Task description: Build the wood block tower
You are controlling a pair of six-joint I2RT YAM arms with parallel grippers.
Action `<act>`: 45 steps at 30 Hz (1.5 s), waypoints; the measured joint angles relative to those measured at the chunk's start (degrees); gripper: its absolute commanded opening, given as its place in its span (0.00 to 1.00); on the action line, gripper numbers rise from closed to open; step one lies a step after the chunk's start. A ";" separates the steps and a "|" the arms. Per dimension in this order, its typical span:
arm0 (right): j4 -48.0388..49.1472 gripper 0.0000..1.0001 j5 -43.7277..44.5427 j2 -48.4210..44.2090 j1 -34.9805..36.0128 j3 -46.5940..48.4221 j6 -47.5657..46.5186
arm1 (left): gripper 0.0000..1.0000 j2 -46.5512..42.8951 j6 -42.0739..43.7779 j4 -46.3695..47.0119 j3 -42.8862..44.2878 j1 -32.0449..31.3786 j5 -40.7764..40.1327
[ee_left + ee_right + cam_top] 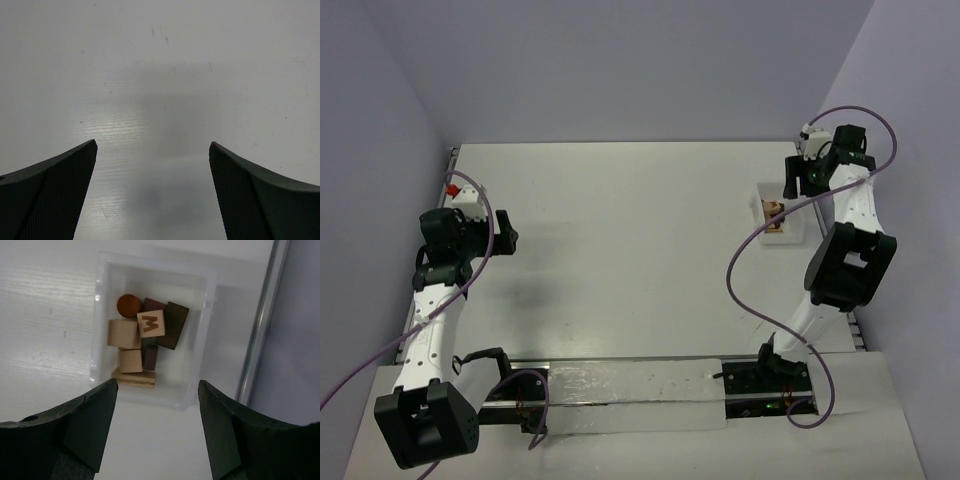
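At the far right side of the table (620, 250) stands a clear plastic box (202, 315), and the wood blocks (131, 360) lie inside it in a loose heap, some resting on others. On top of the heap is a tan cube with a dark letter (151, 323). A round orange-brown piece (129, 305) is just beside it, toward the far left corner of the box. A flat dark block (172, 325) touches the cube on the other side. The right gripper (157, 390) hangs above the box. Its fingers are apart, with nothing between them, and they touch no block. The left gripper (153, 150) is over the left part of the table, well apart from the box. Its fingers are spread wide above the white surface and grasp nothing.
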 measured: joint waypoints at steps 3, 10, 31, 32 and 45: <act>-2.85 0.72 -0.34 3.53 -1.63 3.50 -2.70 | 0.99 0.00 0.09 -0.17 0.00 0.00 0.52; -7.55 0.72 0.07 10.32 -3.89 10.90 -7.37 | 0.99 0.05 0.19 -0.26 0.00 -0.01 1.08; -7.78 0.55 2.13 21.25 -4.12 13.31 -9.58 | 0.99 1.90 0.17 -0.46 0.11 -0.02 1.49; -7.57 0.54 2.04 21.44 -4.12 13.29 -9.58 | 0.99 1.95 0.17 -0.46 0.11 -0.01 1.49; -4.81 0.34 -0.91 21.91 -4.08 12.08 -8.11 | 0.99 2.73 0.17 -0.46 0.11 -0.02 1.47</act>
